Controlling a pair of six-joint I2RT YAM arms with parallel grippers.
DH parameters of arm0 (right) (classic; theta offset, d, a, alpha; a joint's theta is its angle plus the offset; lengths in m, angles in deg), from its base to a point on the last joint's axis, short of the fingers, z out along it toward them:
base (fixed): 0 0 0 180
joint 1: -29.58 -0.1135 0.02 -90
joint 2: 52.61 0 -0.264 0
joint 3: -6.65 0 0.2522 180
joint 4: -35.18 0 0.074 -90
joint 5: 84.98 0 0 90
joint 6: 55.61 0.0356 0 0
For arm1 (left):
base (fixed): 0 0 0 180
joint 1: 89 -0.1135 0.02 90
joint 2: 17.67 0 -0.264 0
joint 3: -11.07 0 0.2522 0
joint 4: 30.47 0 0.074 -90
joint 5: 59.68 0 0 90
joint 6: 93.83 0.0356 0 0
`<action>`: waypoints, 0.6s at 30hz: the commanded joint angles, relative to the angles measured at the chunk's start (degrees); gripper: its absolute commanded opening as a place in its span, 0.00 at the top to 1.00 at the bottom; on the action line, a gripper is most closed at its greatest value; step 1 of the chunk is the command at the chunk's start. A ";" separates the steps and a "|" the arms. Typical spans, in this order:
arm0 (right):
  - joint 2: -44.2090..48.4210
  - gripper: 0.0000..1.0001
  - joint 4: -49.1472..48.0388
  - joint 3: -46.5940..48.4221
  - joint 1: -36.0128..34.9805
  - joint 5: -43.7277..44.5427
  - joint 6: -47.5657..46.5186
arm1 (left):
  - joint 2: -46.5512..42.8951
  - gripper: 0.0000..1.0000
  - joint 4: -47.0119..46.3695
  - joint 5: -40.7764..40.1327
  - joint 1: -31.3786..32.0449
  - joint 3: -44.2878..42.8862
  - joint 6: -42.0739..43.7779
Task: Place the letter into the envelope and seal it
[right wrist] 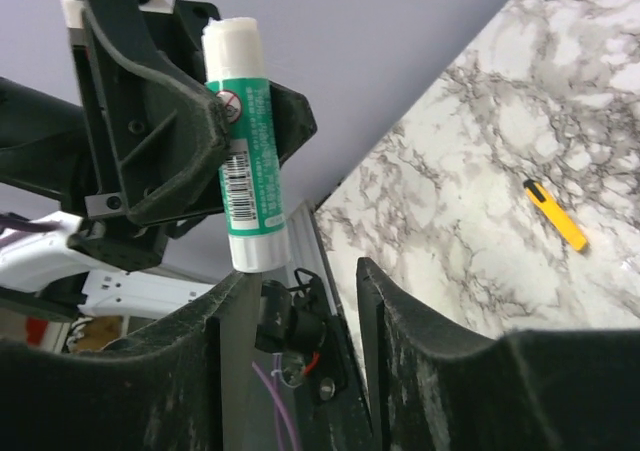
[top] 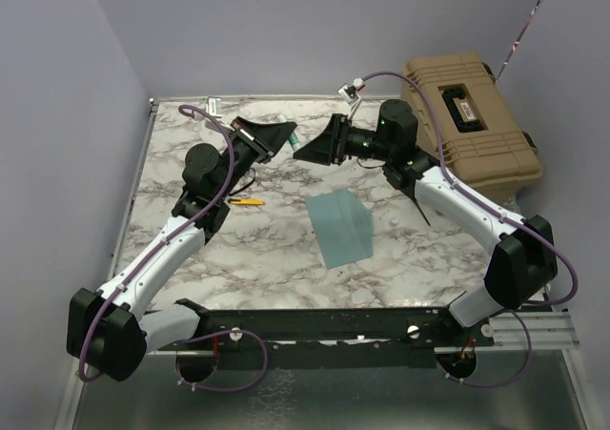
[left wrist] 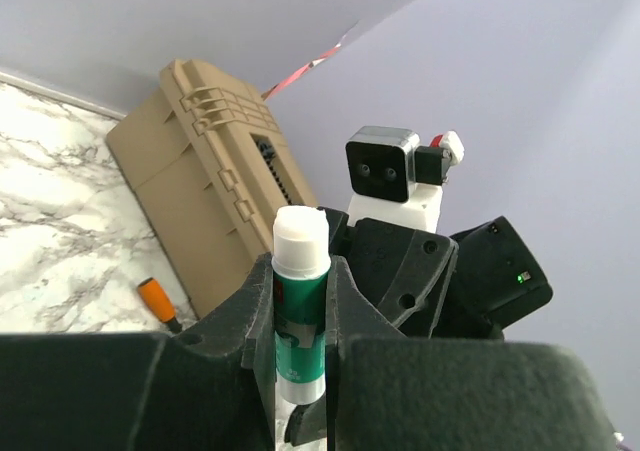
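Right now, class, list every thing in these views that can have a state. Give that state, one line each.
glue stick, clamped in the left tool, raised off the table
left tool, shut on the glue stick
right tool, open, holding nothing
envelope, lying flat on the table, not held
tan case, lid shut
yellow cutter, lying on the table, untouched
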 commanded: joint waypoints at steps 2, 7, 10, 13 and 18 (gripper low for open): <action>-0.64 0.54 -10.18 1.41 -0.03 -3.22 8.21 | -1.91 1.00 -3.48 -1.75 0.21 1.55 -2.71; -0.92 0.44 -12.52 1.19 -0.03 -5.36 9.49 | -2.09 1.00 -3.79 -1.30 0.21 1.64 -2.44; -1.07 0.43 -12.99 0.95 -0.02 -5.65 10.25 | -1.79 1.00 -5.05 -0.95 0.21 1.89 -3.23; -1.60 0.56 -13.68 1.34 -0.02 -5.80 12.13 | -1.49 1.00 -6.29 -0.23 0.21 1.90 -3.86; -2.25 0.78 -17.91 1.26 -0.03 -4.90 18.58 | -1.76 1.00 -7.72 0.68 0.20 2.15 -4.28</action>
